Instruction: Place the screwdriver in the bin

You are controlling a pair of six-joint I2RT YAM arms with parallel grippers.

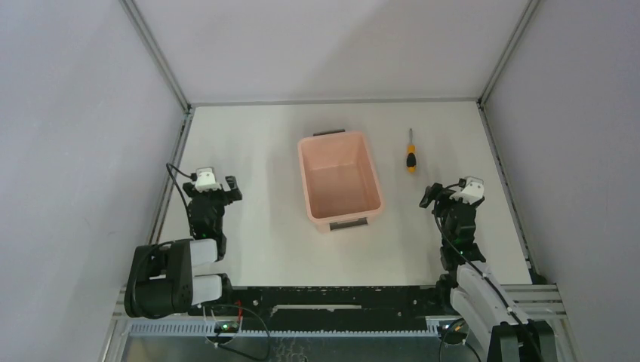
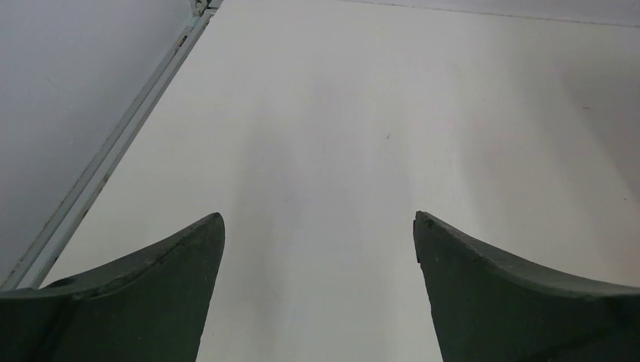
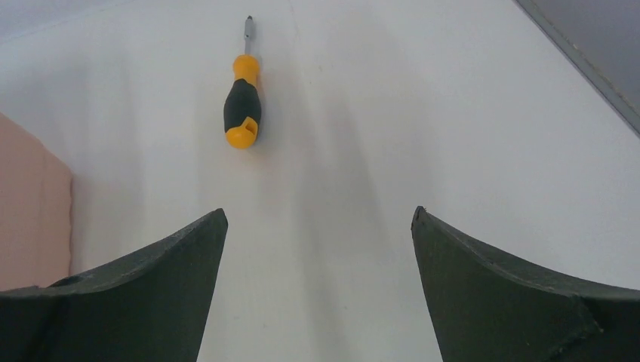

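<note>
The screwdriver [image 1: 410,154], with an orange-yellow and black handle, lies on the white table to the right of the bin, its shaft pointing to the back. It also shows in the right wrist view [image 3: 243,105], ahead and to the left of the fingers. The salmon-pink bin [image 1: 308,175] stands mid-table, empty; its corner shows in the right wrist view [image 3: 30,219]. My right gripper [image 1: 440,193] is open and empty, a little nearer than the screwdriver and to its right; it also shows in its own view [image 3: 318,219]. My left gripper [image 1: 221,188] is open and empty, left of the bin; its own view [image 2: 318,219] shows it over bare table.
Grey enclosure walls with metal rails [image 1: 157,211] bound the table on the left, back and right. The arm bases and a cable tray [image 1: 332,309] sit along the near edge.
</note>
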